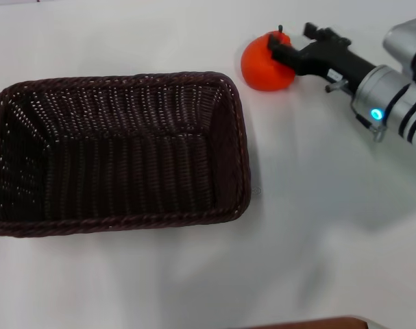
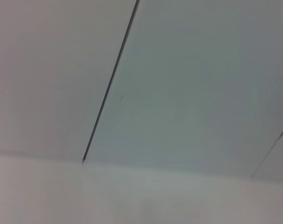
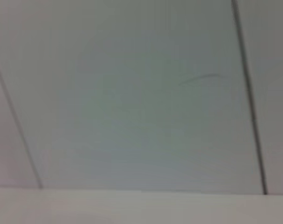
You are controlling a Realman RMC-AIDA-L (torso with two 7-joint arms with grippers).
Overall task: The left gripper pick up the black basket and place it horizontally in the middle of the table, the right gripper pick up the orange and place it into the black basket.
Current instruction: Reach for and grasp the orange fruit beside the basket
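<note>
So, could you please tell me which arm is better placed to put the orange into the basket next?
The right. Its tool is already at the orange, beside the black basket; the left arm is nowhere in the head view.

1 basket [image 1: 118,154], 1 orange [image 1: 262,68].

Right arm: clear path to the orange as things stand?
Likely yes. The right gripper is already at the orange, jaws around its top; nothing lies between them, and the black basket sits apart.

dark brown woven basket [image 1: 118,154], orange-red orange [image 1: 264,65], seemingly white table [image 1: 317,226].
</note>
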